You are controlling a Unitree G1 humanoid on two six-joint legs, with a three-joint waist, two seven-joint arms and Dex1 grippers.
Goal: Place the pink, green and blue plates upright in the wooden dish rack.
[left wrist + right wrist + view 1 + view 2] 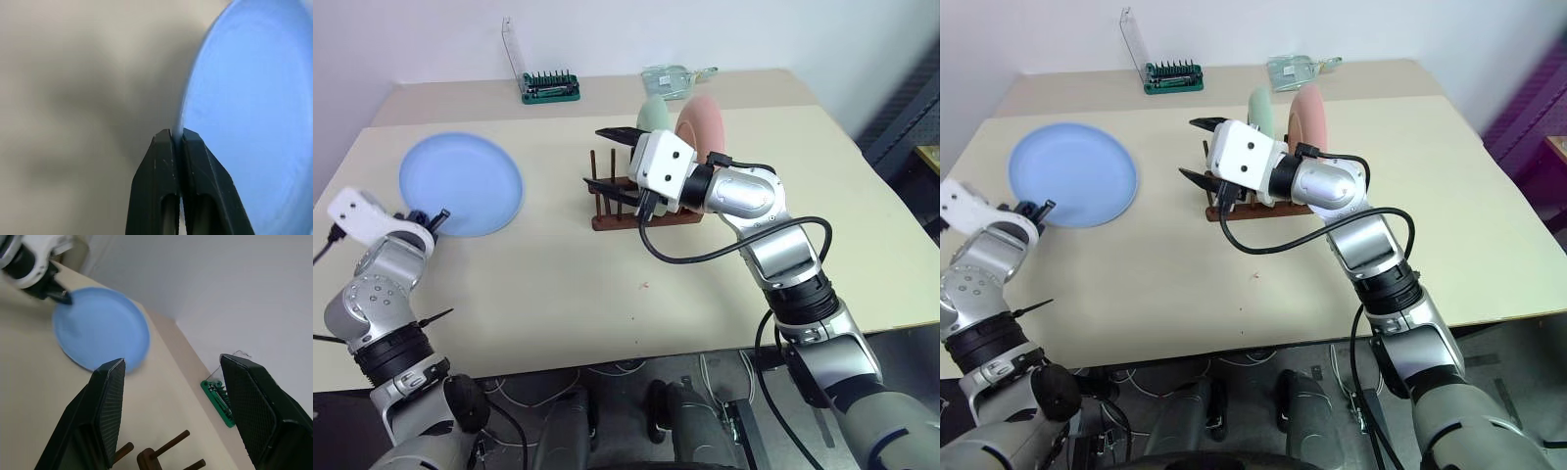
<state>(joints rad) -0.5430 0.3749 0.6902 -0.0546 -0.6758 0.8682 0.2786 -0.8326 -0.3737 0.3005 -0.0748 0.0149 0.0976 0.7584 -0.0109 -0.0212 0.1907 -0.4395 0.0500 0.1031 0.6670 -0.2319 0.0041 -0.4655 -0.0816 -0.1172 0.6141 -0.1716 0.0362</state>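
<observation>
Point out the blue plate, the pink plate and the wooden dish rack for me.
blue plate (460, 181), left eye view, middle of its face.
pink plate (707, 125), left eye view, upper face.
wooden dish rack (607, 221), left eye view, near base rail's end.

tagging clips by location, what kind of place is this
Probably a robot test bench or lab, not a kitchen: a bare beige table against a plain wall, holding a wooden dish rack, a blue plate and a green tool holder, with loose cables on the floor below.
</observation>
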